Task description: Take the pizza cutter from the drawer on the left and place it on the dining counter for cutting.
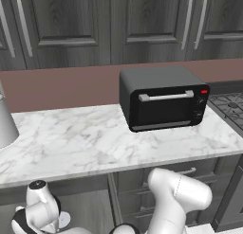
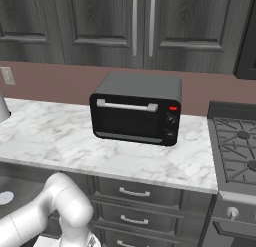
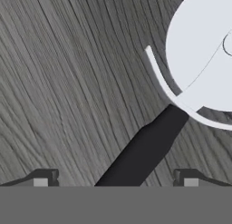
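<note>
In the hand view the gripper [image 3: 115, 182] is seen with its two dark fingertips [image 3: 43, 178] set wide apart, nothing clasped between them. Between the tips, and seemingly just beyond them, the pizza cutter [image 3: 181, 87] is laid flat on the dark grey wood-grain floor of the drawer [image 3: 68, 82]. Its long axis is set on a diagonal in this view — the black handle [image 3: 145, 148] runs from the bottom centre, between the fingertips, up and to the right, and the round silvery wheel [image 3: 204, 51] is found at the upper right, pointing away from the hand. A thin pale guard is curved around the near edge of the wheel. The fingertips do not touch the handle.

In the left base view the white arm [image 1: 178, 200] is seen bent low in front of the cabinet base, below the edge of a marble counter [image 1: 85, 143] (white with grey veins). On that counter a black toaster oven [image 1: 163, 98] is stood, its door with a silver bar handle turned to the front. In the right base view a gas hob [image 2: 237, 146] is seen just beside the counter's right end. Farther back, a reddish-brown wall is topped by dark wall cabinets [image 2: 140, 26].
</note>
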